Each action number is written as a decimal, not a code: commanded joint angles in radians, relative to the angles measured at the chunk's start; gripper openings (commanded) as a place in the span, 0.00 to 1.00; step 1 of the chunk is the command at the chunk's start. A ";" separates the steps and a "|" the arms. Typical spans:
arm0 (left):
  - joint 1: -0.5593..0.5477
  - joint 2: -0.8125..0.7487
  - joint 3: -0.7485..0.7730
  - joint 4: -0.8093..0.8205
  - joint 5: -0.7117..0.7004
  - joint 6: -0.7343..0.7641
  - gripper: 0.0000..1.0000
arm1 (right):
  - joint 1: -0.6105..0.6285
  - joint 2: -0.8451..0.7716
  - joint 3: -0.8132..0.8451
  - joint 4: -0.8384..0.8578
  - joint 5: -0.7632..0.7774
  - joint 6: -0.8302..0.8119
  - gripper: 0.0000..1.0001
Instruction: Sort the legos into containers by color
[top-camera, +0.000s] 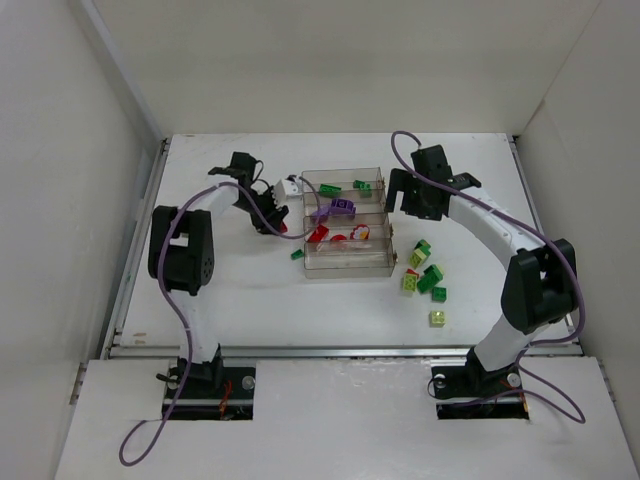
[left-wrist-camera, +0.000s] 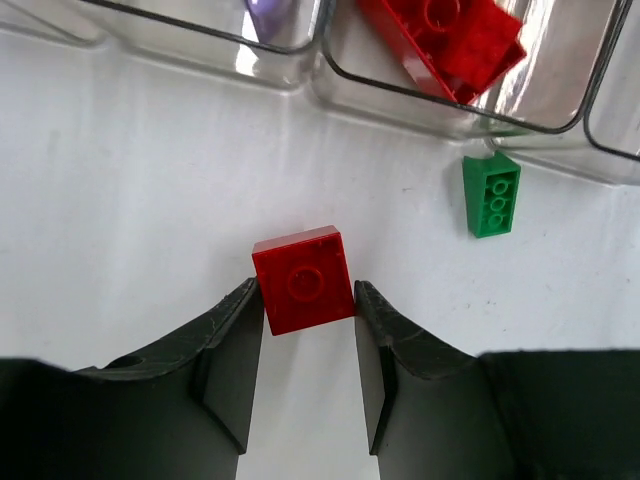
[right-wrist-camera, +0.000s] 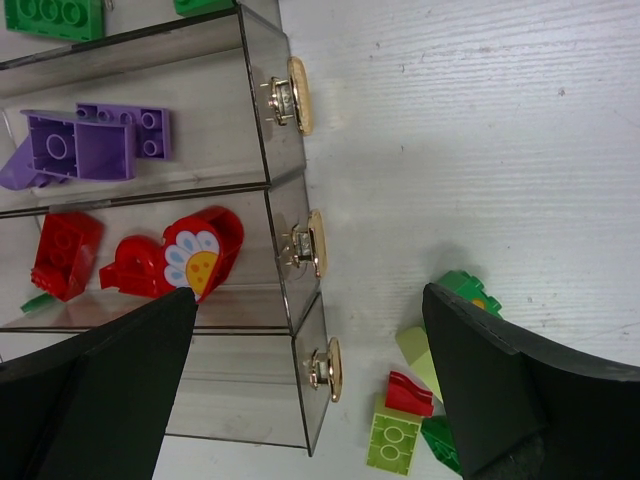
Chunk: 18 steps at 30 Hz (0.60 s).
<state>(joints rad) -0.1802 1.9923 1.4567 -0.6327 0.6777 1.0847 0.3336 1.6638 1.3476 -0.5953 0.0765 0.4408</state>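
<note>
Some legos (top-camera: 343, 206) are already sorted by color into rows of the tray (top-camera: 345, 266). A red brick (left-wrist-camera: 303, 278) is pinched by the left gripper (left-wrist-camera: 305, 325) just beside the tray. The right gripper (right-wrist-camera: 310, 298) is held wide, with nothing in it. A green brick (left-wrist-camera: 492, 195) and a pile (top-camera: 424, 276) are not yet picked off the table (top-camera: 250, 300).

**White table (top-camera: 262, 312) in soft, even light**

Plain white panels box it in: a back wall (top-camera: 330, 60), a left wall (top-camera: 50, 220) and a right wall (top-camera: 600, 170). A metal rail (top-camera: 340, 350) runs along the table's near edge. The tabletop shows faint grain.
</note>
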 joint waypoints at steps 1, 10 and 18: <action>-0.019 -0.127 0.051 0.033 0.061 -0.074 0.00 | -0.007 0.001 0.030 0.048 -0.009 -0.004 1.00; -0.169 -0.106 0.117 0.042 0.105 -0.155 0.06 | -0.007 -0.059 -0.034 0.057 0.005 -0.004 1.00; -0.211 -0.095 0.145 0.051 0.071 -0.195 0.69 | -0.007 -0.088 -0.045 0.057 0.014 -0.013 1.00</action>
<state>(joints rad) -0.4011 1.9068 1.5578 -0.5743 0.7322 0.9173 0.3336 1.6302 1.3033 -0.5755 0.0757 0.4404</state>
